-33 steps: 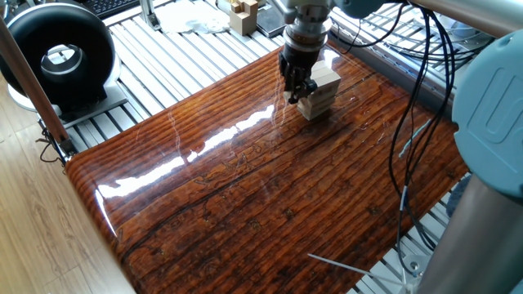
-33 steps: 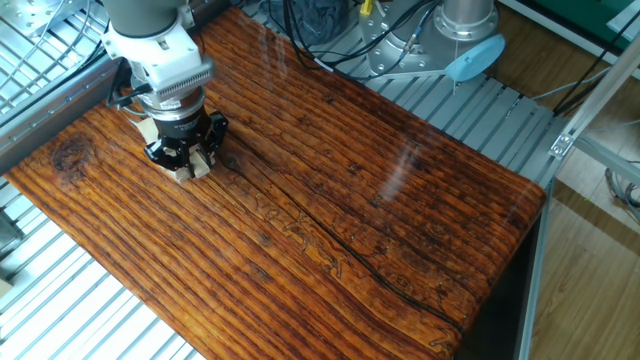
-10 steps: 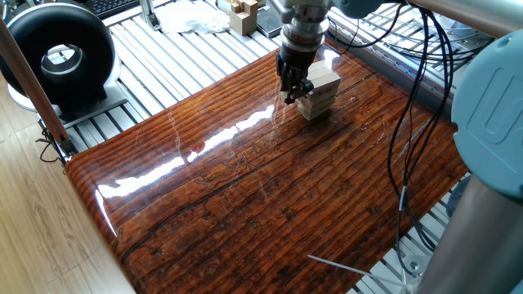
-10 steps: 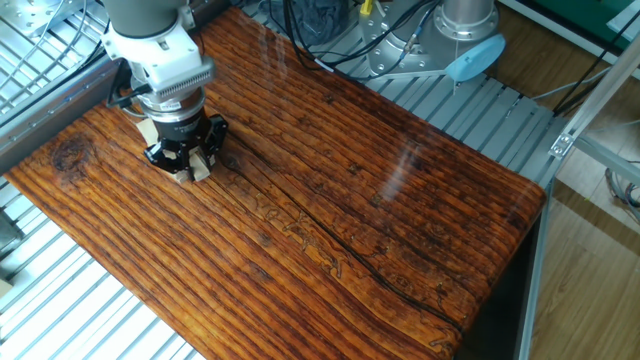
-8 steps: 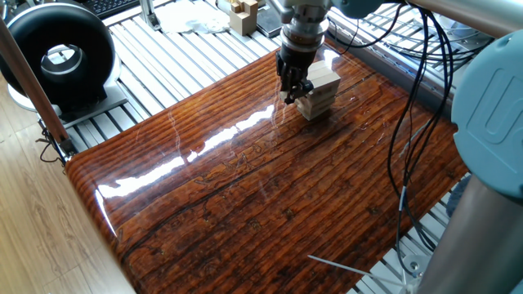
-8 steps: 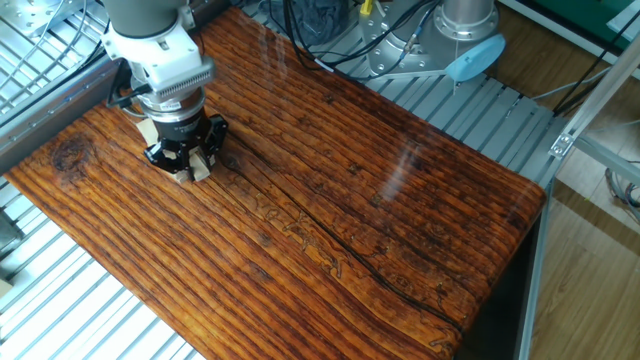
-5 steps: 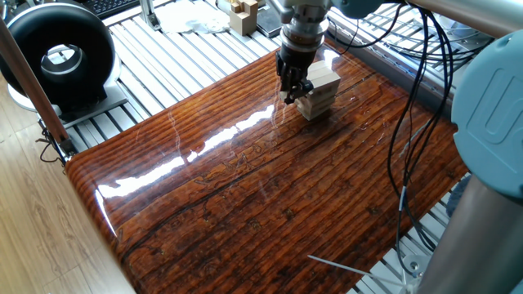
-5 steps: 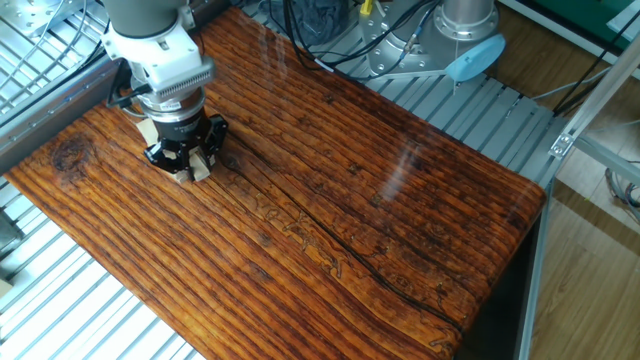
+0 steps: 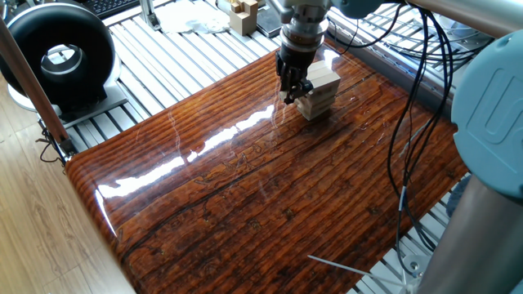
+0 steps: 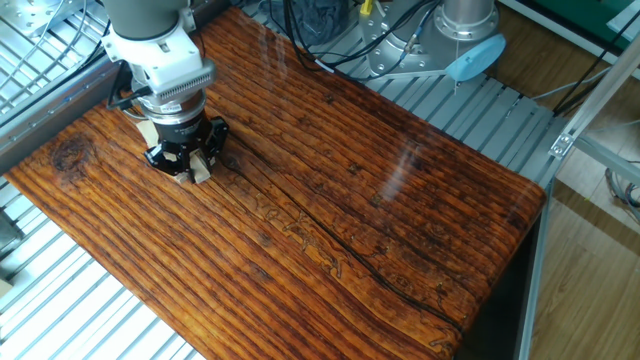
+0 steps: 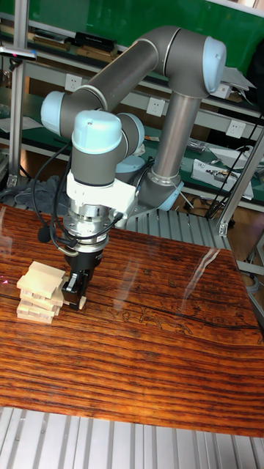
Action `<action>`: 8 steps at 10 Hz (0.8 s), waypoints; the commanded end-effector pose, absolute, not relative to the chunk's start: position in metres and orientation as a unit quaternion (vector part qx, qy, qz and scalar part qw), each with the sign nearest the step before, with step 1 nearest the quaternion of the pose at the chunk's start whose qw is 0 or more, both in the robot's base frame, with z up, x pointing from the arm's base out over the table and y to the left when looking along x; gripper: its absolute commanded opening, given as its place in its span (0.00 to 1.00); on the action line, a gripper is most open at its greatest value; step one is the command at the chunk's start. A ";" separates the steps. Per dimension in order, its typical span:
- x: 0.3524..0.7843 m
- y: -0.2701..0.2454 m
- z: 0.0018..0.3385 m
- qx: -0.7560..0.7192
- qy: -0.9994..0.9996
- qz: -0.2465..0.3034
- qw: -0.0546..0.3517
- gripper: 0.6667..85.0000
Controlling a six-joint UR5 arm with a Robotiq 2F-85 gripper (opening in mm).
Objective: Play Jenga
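Observation:
The Jenga tower (image 9: 320, 90) is a small stack of pale wooden blocks in crosswise layers near the far edge of the glossy wooden table (image 9: 245, 188). It also shows in the tall fixed view, tower (image 11: 40, 293), with its top block a little askew. My gripper (image 9: 292, 88) points down right beside the tower, on its left side, low over the table. A pale block (image 10: 198, 170) sits between the black fingers (image 11: 72, 287), and its lower end (image 11: 83, 302) sticks out close to the tabletop. The gripper (image 10: 183, 160) hides most of the tower in the other fixed view.
A black round device (image 9: 57, 53) stands off the table's left corner. A cluster of pale wooden pieces (image 9: 243, 15) sits beyond the far edge. Cables (image 9: 417, 98) hang along the right side. A slatted metal frame (image 10: 60, 310) surrounds the table.
Since 3.3 s ago the gripper has barely moved. Over the last second nothing visibly moved.

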State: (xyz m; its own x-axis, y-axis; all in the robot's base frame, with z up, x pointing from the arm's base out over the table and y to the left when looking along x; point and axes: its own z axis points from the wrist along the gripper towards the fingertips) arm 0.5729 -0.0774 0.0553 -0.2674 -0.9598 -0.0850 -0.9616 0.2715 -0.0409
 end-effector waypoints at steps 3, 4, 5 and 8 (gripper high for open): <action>0.573 -0.078 0.057 -0.603 0.796 0.012 0.050 0.32; 0.573 -0.078 0.057 -0.603 0.796 0.012 0.050 0.33; 0.573 -0.078 0.057 -0.603 0.796 0.012 0.049 0.33; 0.573 -0.078 0.056 -0.605 0.794 0.012 0.049 0.32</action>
State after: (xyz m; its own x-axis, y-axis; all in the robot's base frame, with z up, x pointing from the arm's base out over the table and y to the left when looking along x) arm 0.5720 -0.0792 0.0550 -0.2596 -0.9623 -0.0816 -0.9639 0.2634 -0.0396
